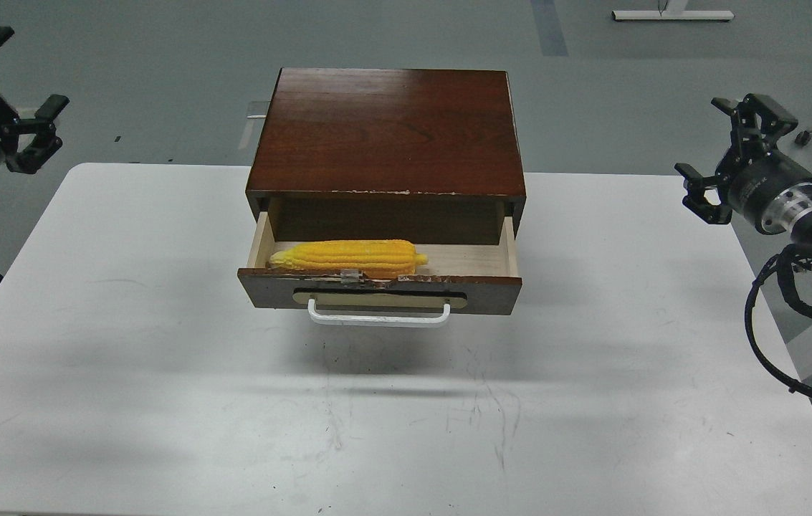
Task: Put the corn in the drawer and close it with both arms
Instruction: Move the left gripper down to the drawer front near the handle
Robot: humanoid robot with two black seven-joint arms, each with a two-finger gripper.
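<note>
The yellow corn [348,257] lies on its side inside the open drawer [379,289], in its left half, just behind the chipped front edge. The drawer is pulled out of a dark-brown wooden cabinet [388,132] and has a white bar handle [378,317]. My left gripper [15,89] is open and empty, far left above the table's back left corner. My right gripper [724,147] is open and empty, far right beside the table's right edge. Both are well away from the drawer.
The cabinet stands at the back middle of a white table [391,416]. Grey floor lies beyond it. A black cable [764,337] hangs from the right arm over the table's right edge.
</note>
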